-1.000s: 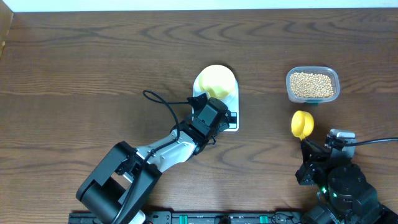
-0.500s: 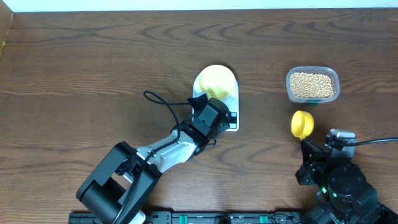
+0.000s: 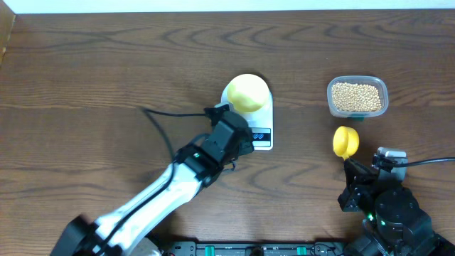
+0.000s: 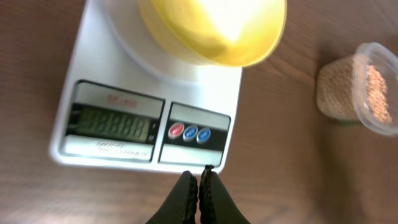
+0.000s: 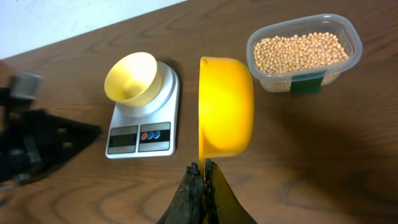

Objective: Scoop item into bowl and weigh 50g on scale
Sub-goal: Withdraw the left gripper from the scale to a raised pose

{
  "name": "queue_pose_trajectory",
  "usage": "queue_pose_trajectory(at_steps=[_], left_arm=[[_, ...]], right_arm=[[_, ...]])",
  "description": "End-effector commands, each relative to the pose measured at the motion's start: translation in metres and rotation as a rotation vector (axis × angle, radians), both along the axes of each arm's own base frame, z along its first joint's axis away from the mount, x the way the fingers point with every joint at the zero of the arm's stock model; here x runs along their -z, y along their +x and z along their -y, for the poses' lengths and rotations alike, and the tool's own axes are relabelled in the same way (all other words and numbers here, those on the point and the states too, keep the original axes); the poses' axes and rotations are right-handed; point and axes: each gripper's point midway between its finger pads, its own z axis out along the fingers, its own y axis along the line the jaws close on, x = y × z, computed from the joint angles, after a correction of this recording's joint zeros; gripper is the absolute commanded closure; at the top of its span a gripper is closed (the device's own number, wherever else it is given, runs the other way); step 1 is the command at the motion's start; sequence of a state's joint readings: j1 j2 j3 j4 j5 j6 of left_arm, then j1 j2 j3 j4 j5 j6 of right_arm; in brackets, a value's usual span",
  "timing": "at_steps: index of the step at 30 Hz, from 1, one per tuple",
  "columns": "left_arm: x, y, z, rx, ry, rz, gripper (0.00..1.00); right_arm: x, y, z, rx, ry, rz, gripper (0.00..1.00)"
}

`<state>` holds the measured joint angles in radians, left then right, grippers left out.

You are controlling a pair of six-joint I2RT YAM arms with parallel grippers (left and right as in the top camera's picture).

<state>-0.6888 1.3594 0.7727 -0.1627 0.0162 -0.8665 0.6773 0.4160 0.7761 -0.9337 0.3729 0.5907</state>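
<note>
The pale yellow bowl (image 3: 246, 93) sits empty on the white scale (image 3: 257, 121) at the table's middle. It also shows in the left wrist view (image 4: 214, 28) and the right wrist view (image 5: 130, 74). The scale's display (image 4: 112, 122) is lit. My left gripper (image 4: 199, 176) is shut and empty, above the front part of the scale. My right gripper (image 5: 203, 167) is shut on the handle of a bright yellow scoop (image 5: 226, 106), which is empty. The beans (image 3: 356, 97) fill a clear container (image 5: 303, 53) at the right.
The scale's buttons (image 4: 189, 132) sit right of the display. The clear container (image 4: 357, 87) stands to the right of the scale. The right arm's base (image 3: 387, 213) is at the table's front right.
My left arm has risen above the scale's front. The right arm and scoop have not moved.
</note>
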Motion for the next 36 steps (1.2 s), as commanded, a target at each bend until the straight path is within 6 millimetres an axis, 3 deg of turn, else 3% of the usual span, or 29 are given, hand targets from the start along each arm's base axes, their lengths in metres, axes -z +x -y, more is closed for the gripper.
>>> queue_pose_trajectory(at_steps=[1,3,5,7,9,10,12,16,18,21,25,31,36], left_arm=[[-0.026,-0.009,-0.027,0.035,0.071,0.069,0.93],[-0.051,-0.018,-0.053,0.031,0.090,0.117,0.91],[-0.066,-0.022,-0.070,0.013,0.093,0.152,0.83],[-0.085,-0.028,-0.092,-0.026,0.087,0.200,0.65],[-0.098,-0.035,-0.110,-0.068,0.077,0.230,0.37],[-0.103,-0.041,-0.118,-0.087,0.073,0.240,0.02],[-0.106,-0.052,-0.131,-0.112,0.078,0.237,0.02],[-0.087,-0.081,-0.146,-0.131,0.106,0.125,0.02],[-0.090,-0.080,-0.141,-0.048,0.141,0.165,0.02],[-0.104,-0.082,-0.120,0.236,0.227,0.289,0.02],[-0.130,-0.079,-0.124,0.380,0.369,0.336,0.02],[-0.164,-0.081,-0.130,0.658,0.553,0.191,0.02],[-0.159,-0.072,-0.128,0.705,0.577,0.080,0.02]], right_arm=[[-0.005,-0.001,0.001,-0.007,0.001,0.011,0.99],[-0.001,-0.005,-0.002,-0.029,0.000,-0.013,0.99],[0.003,-0.007,-0.001,-0.032,-0.008,-0.028,0.99],[0.004,-0.008,0.000,-0.032,-0.014,-0.034,0.99],[0.004,-0.008,0.000,-0.032,-0.012,-0.033,0.99],[0.004,-0.007,0.000,-0.029,-0.008,-0.032,0.99],[0.003,-0.007,-0.001,-0.023,0.004,-0.032,0.99],[0.002,-0.006,-0.002,-0.004,0.043,-0.037,0.99],[0.002,-0.007,-0.004,-0.013,0.048,-0.040,0.99],[0.003,-0.009,-0.009,-0.042,0.061,-0.053,0.99],[0.004,-0.011,-0.013,-0.043,0.103,-0.071,0.99],[0.005,-0.014,-0.019,-0.034,0.182,-0.107,0.99],[0.005,-0.014,-0.019,-0.012,0.216,-0.118,0.99]])
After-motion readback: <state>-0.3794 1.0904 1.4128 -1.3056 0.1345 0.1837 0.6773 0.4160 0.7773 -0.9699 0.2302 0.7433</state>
